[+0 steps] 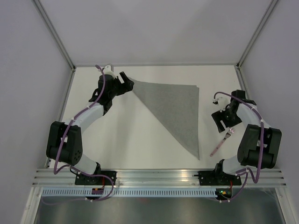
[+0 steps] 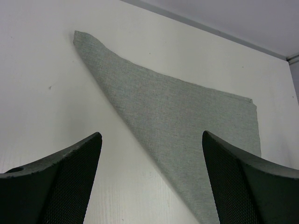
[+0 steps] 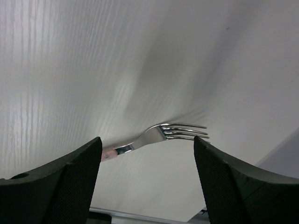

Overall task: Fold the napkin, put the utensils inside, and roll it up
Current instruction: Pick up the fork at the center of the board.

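The grey napkin (image 1: 180, 109) lies flat on the table, folded into a triangle, with its long edge running from the far left corner to the near right corner. My left gripper (image 1: 127, 80) hovers open just off that far left corner. In the left wrist view the napkin (image 2: 187, 121) spreads out ahead of the gripper (image 2: 152, 140), with nothing between the fingers. The fork (image 1: 221, 143) rests on the table to the right of the napkin. My right gripper (image 1: 219, 123) is open just beyond its tines. In the right wrist view the fork (image 3: 159, 134) lies across the gap ahead of the open gripper (image 3: 147, 145), untouched.
A metal frame post (image 1: 58, 35) and side walls enclose the white table (image 1: 140, 140). An aluminium rail (image 1: 159, 175) carrying both arm bases runs along the near edge. The right arm's elbow (image 1: 259, 144) sits close to the fork's right.
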`<state>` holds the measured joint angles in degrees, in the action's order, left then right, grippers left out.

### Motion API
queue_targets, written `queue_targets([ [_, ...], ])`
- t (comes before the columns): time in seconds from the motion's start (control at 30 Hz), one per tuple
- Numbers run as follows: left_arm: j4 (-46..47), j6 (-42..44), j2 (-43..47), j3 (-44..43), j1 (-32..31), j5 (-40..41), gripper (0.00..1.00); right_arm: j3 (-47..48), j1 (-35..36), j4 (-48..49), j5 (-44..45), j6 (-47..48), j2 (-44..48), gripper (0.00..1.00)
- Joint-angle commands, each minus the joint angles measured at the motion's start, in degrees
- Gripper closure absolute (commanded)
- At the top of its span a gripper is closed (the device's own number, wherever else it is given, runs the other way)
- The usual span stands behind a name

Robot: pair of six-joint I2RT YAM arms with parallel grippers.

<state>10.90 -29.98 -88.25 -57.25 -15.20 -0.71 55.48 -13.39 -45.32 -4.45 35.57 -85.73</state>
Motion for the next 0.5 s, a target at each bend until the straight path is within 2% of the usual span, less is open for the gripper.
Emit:
queue_targets([
  [0.0,3.6,0.3,2.6,0.2,0.0,-1.9,0.08,-2.6,-0.7,-4.8,1.0,5.3,1.7,0.14],
  [0.2,3.7,0.4,2.5,0.6,0.0,-1.8,0.08,-6.5,-1.4,-5.2,-2.8,7.7,1.4,0.08],
  [0.47,3.3,0.5,2.5,0.6,0.0,-1.7,0.07,-8.8,-2.0,-2.8,-3.5,7.5,-1.0,0.06],
])
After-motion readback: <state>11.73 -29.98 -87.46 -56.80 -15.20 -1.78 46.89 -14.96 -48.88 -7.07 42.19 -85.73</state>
